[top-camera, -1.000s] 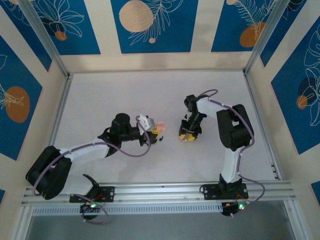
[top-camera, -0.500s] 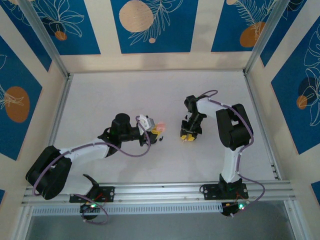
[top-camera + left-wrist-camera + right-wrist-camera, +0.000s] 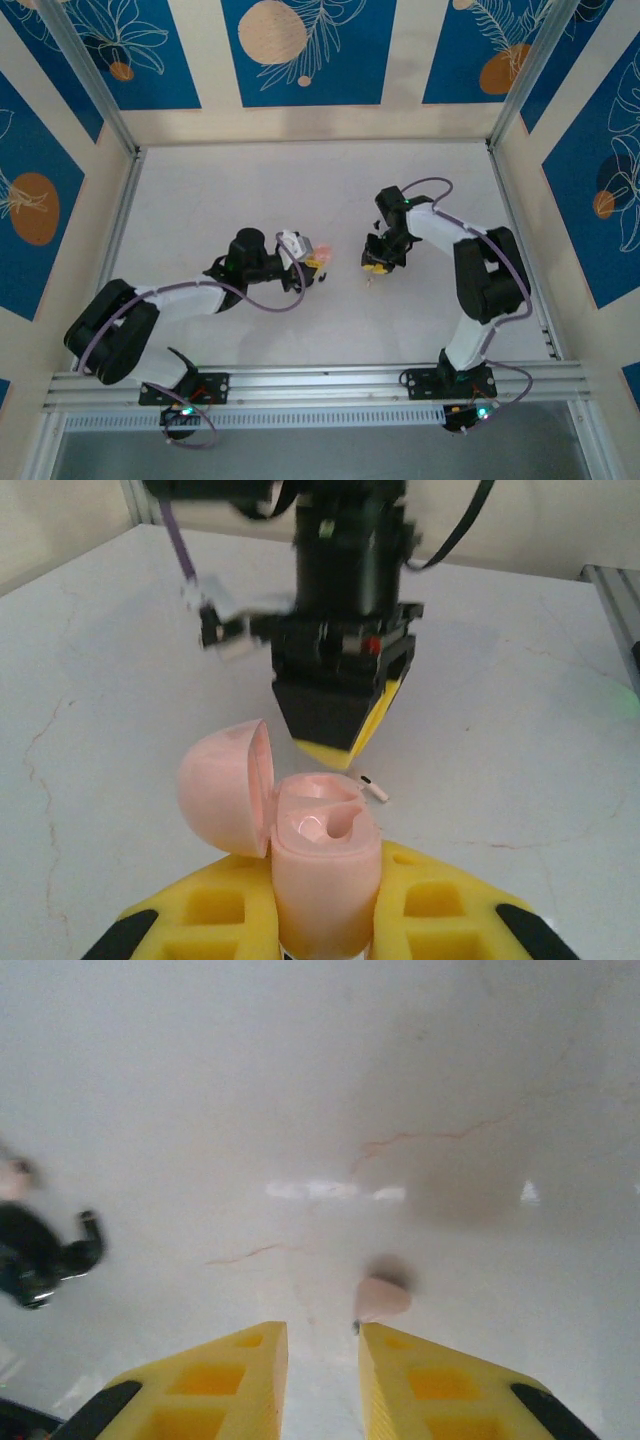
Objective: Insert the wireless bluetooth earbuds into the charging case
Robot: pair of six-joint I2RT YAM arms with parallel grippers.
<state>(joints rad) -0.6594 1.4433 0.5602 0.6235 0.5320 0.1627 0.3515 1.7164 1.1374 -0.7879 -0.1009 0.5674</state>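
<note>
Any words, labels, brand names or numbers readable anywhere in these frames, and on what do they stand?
No text can be read.
Pink case in the left hand: plain, no print.
Right hand: small red and white marks on the black body above it, too blurred to read.
Wall panels: leaf and circle drawings, no words.

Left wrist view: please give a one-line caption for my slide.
Left gripper holds the open pink charging case; right gripper hangs near an earbud on the table.
</note>
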